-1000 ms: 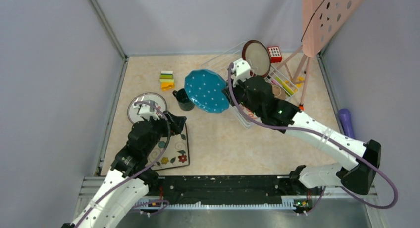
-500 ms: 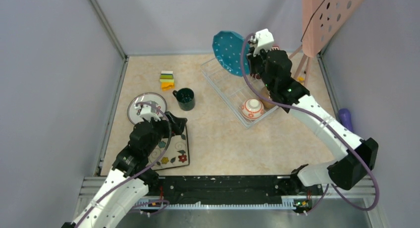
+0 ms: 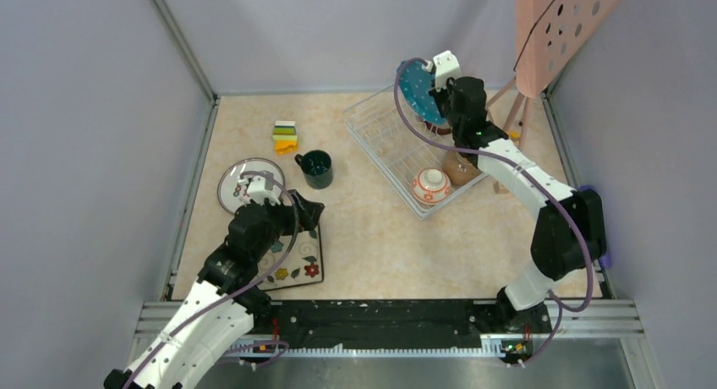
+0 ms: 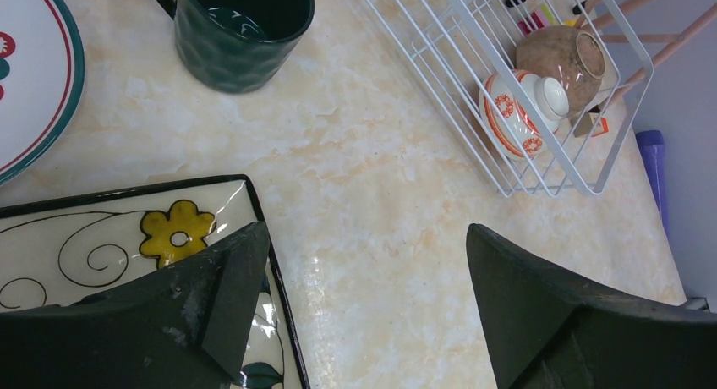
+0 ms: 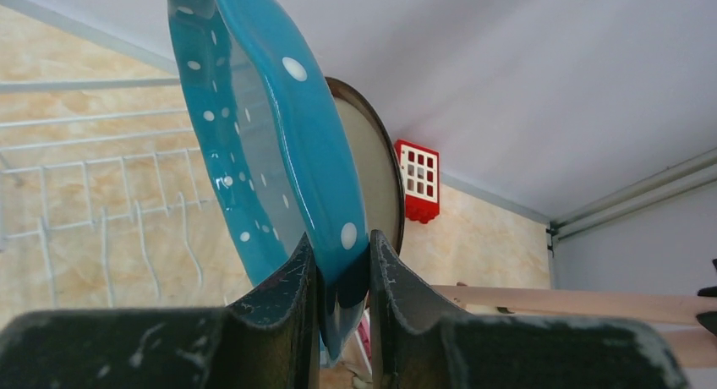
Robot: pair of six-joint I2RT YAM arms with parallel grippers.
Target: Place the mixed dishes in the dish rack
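Observation:
My right gripper (image 5: 342,262) is shut on the rim of the blue white-dotted plate (image 5: 262,135). It holds the plate on edge over the far end of the white wire dish rack (image 3: 391,148), right in front of the upright red-rimmed cream plate (image 5: 376,169). The orange bowl (image 3: 431,186) and brown bowl (image 3: 461,167) lie in the rack's near end. My left gripper (image 4: 363,271) is open and empty over the right edge of the square floral plate (image 4: 127,237). The teal mug (image 4: 241,25) and the white red-marked plate (image 3: 245,179) stand on the table.
A stack of coloured blocks (image 3: 286,137) sits left of the mug. A red toy cube (image 5: 417,180) lies behind the rack. A pink perforated board on a wooden stand (image 3: 558,25) rises at the back right. A purple object (image 4: 651,161) lies by the right wall.
My right gripper swung the already raised blue plate to the back and has now brought it edge-on over the rack's far end. My left gripper has hardly moved.

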